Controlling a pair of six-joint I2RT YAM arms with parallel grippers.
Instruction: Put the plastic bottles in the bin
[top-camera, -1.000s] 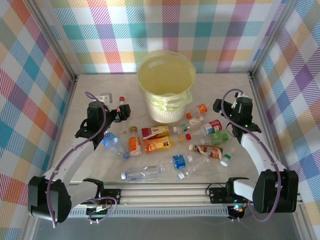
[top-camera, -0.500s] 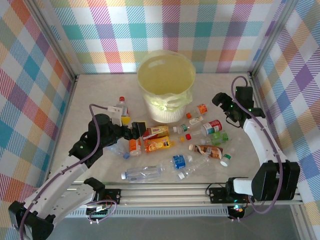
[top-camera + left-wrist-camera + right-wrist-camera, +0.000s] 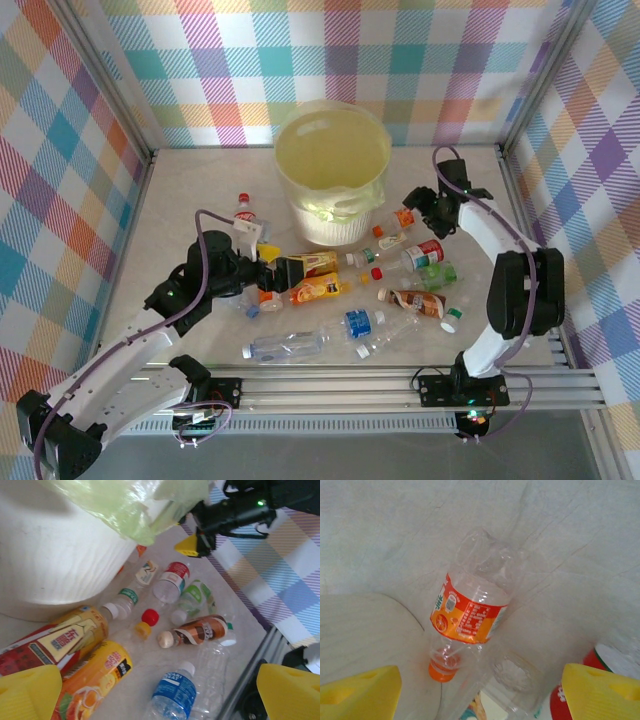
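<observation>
The pale marbled table (image 3: 185,195) carries the bin (image 3: 335,228) at its far middle. The plastic bottles (image 3: 287,346) lie scattered on it just in front

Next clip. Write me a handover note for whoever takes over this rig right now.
Left tool: open, holding nothing, by the juice bottles left of centre.
Right tool: open, above the orange-label bottle beside the bin, no grip on it.
Bottles: all on the table, mostly in front of the bin.
Done: no bottle seen in the bin.
Left: every bottle, probably the orange-label one first.
</observation>
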